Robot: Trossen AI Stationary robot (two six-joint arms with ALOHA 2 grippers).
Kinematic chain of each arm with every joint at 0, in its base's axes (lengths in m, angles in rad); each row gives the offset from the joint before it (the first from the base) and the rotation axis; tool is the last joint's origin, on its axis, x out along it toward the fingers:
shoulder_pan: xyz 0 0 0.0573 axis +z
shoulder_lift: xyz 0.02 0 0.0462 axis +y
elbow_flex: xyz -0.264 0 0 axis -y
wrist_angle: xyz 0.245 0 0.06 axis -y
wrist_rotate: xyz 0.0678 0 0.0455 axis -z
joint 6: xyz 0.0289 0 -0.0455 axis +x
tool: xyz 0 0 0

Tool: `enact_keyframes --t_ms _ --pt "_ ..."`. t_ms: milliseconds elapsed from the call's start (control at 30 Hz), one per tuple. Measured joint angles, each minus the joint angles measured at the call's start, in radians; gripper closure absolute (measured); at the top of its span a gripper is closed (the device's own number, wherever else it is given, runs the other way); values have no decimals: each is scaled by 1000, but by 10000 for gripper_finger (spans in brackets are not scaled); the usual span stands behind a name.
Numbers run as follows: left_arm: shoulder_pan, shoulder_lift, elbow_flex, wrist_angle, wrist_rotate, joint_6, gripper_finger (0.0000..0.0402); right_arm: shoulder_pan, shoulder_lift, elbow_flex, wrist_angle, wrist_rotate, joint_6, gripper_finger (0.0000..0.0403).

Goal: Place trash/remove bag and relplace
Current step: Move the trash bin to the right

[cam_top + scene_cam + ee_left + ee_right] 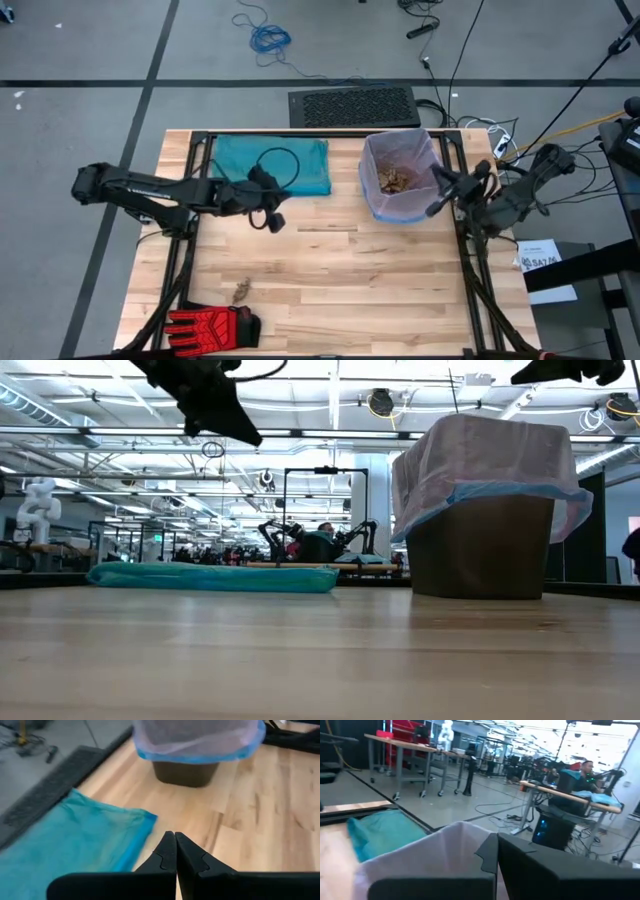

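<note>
Overhead, the bag (400, 176) lines the bin at the table's (330, 270) two o'clock, trash (397, 180) inside. Left pincer (272, 222) hovers closed near centre; right pincer (436, 208) closed beside the bin.

Illumination was bright and even, supplied by rows of ceiling strip lights (300, 405) visible in the low view. Glare washed out the far windows in the right wrist view. Shadows on the table (340, 270) were faint and soft. The near tabletop in the low view was out of focus. Both wrist views showed blurred close foregrounds; the floor mat (47, 785) appeared soft.
</note>
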Motion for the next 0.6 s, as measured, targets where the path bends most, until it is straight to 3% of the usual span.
enact_keyframes --t_ms 167,400,600 --pt "-12 -23 0 -54 -69 -9 401 -77 -76 0 3 3 -74 403" --pt "-13 -23 0 -123 -81 -53 401 -239 -148 0 -18 3 -162 403" --pt "-32 -23 0 -163 -133 -78 401 -294 -192 0 -153 1 -83 403"
